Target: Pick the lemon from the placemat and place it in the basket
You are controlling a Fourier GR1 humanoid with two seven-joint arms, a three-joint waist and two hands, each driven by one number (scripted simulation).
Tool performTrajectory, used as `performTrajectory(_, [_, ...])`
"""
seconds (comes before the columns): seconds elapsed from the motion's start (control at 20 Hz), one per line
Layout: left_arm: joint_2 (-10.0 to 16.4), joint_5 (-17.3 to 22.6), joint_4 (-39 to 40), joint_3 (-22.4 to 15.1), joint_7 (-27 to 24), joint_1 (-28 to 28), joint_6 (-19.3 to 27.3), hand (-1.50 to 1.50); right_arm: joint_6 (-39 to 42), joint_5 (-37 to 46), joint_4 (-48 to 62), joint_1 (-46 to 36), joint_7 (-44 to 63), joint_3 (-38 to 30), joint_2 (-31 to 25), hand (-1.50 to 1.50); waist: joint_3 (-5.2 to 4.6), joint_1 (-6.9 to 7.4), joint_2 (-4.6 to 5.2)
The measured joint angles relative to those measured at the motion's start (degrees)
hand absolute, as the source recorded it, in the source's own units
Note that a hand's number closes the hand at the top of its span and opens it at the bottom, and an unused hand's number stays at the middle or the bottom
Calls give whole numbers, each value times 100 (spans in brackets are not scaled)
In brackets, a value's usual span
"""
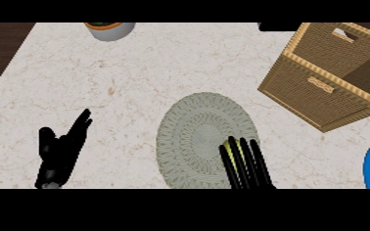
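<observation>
Lemon all but hidden under the right hand on the placemat.

On the marble counter (108,78), the wicker basket (318,85) runs off the right edge. The round placemat (192,127) lies centre. The right hand (248,164) (palm cut off below) has straight fingers pressed side by side over the lemon (229,149), only a yellow sliver showing. The left hand (61,151) rests lower left, fingers relaxed and up. A blue object (366,169) barely shows at right.
</observation>
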Motion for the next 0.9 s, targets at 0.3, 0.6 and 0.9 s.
performTrajectory(0.3, [29,-20,-128,74,36,101,-56,0,365,25,175,-249,286,-185,27,-150,-15,3,-3])
performTrajectory(0.6, [-34,-38,-68,135,129,40,-110,0,362,-122,434,-580,530,-155,20,-150,-40,-5,-28])
performTrajectory(0.9, [-87,-134,-42,154,82,42,-158,0,304,-212,686,-899,608,-224,40,-150,-45,-5,-42])
